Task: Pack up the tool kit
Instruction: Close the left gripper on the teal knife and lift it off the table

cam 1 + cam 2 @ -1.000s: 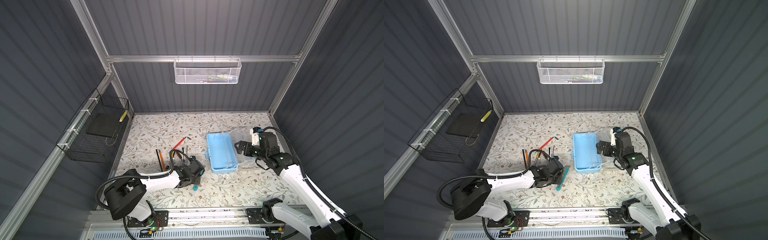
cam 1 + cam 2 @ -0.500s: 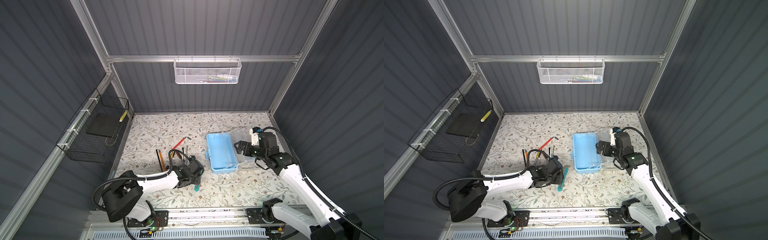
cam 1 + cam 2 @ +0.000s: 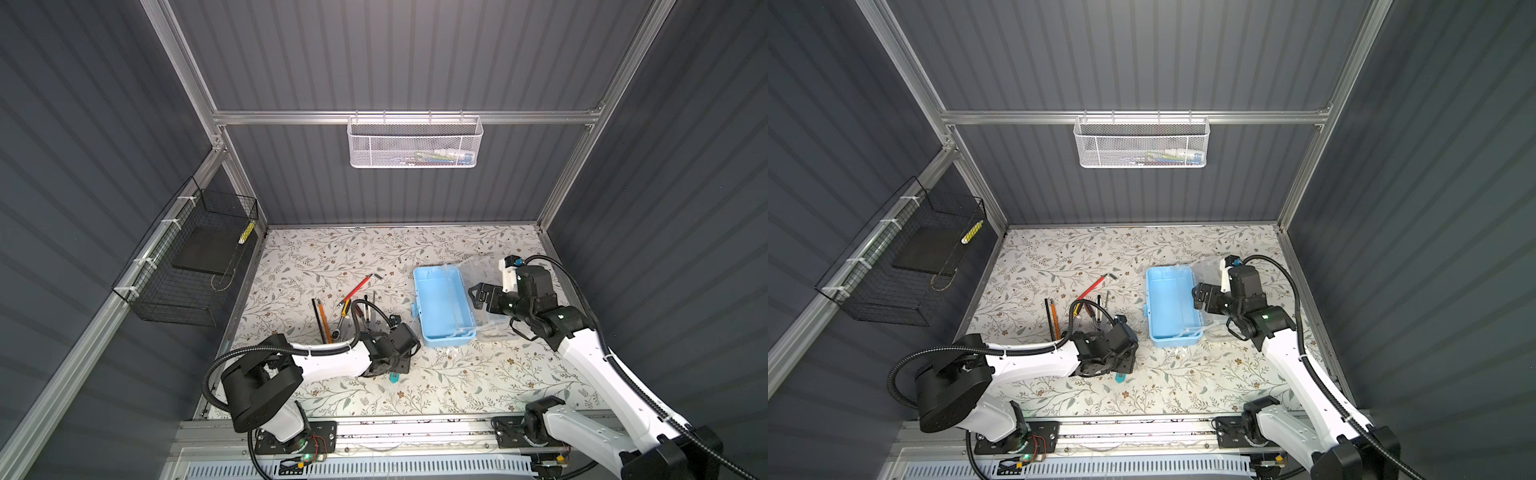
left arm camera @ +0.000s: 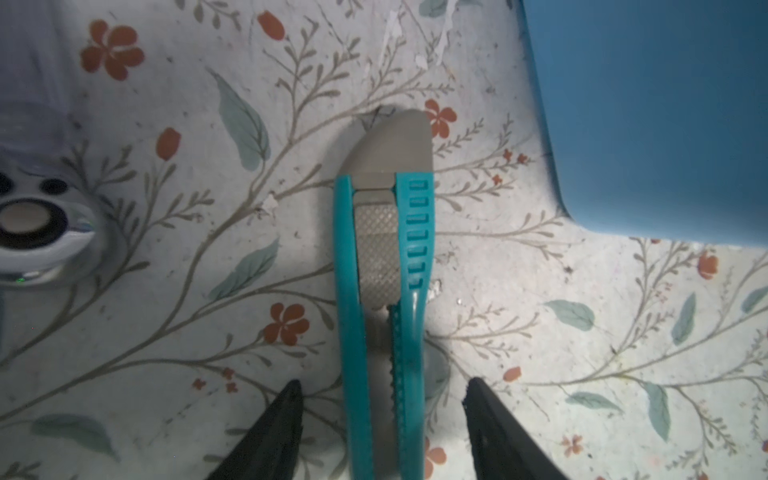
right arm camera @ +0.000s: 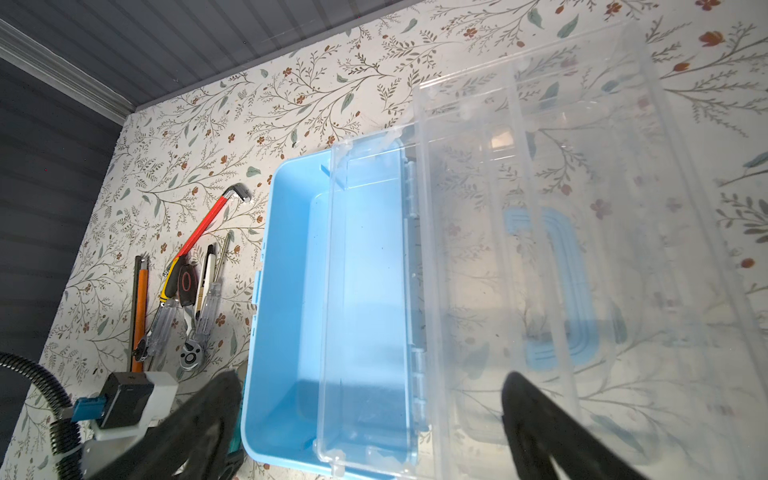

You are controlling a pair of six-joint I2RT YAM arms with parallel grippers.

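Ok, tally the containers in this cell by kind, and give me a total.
Baskets: 2, a white mesh basket and a black wire basket, both hung on the walls
Tool kit, lid open: 1
Total: 3

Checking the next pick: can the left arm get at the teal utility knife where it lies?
Probably yes. The left gripper is right over the utility knife, jaws open, one finger on each side with nothing else between them. The tool kit lies apart from the knife, clear of the fingers.
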